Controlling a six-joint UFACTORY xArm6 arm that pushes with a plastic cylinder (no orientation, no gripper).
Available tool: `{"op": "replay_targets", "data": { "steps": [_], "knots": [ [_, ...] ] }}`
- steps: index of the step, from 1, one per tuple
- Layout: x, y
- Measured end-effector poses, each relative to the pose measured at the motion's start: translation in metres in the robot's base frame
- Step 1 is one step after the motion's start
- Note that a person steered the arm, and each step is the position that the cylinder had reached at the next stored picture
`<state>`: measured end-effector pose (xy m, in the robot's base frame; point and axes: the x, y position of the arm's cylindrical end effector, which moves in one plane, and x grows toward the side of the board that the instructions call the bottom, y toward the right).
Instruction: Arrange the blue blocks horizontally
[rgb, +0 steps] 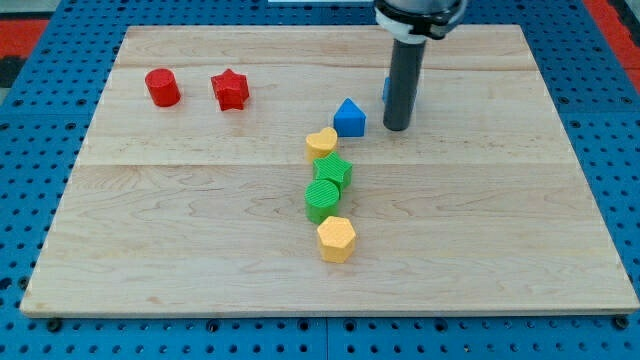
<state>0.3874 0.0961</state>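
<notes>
A blue triangular block (349, 117) lies near the board's middle top, just above the yellow heart (321, 142). A second blue block (386, 90) is mostly hidden behind my rod; only a sliver shows at the rod's left edge. My tip (396, 127) rests on the board to the right of the blue triangular block, a small gap away, and just below the hidden blue block.
A red cylinder (162, 87) and red star (229, 89) lie at the upper left. A column of yellow heart, green star (334, 170), green cylinder (322, 200) and yellow hexagon (337, 238) runs down the middle of the wooden board (500, 220).
</notes>
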Motion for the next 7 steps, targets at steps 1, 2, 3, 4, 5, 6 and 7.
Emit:
{"op": "replay_targets", "data": {
  "steps": [1,2,3,4,5,6,7],
  "knots": [
    [0.0,-0.031],
    [-0.006,-0.135],
    [-0.008,-0.157],
    [-0.001,-0.167],
    [-0.003,-0.212],
    [-0.021,-0.207],
    [-0.029,-0.161]
  ]
}}
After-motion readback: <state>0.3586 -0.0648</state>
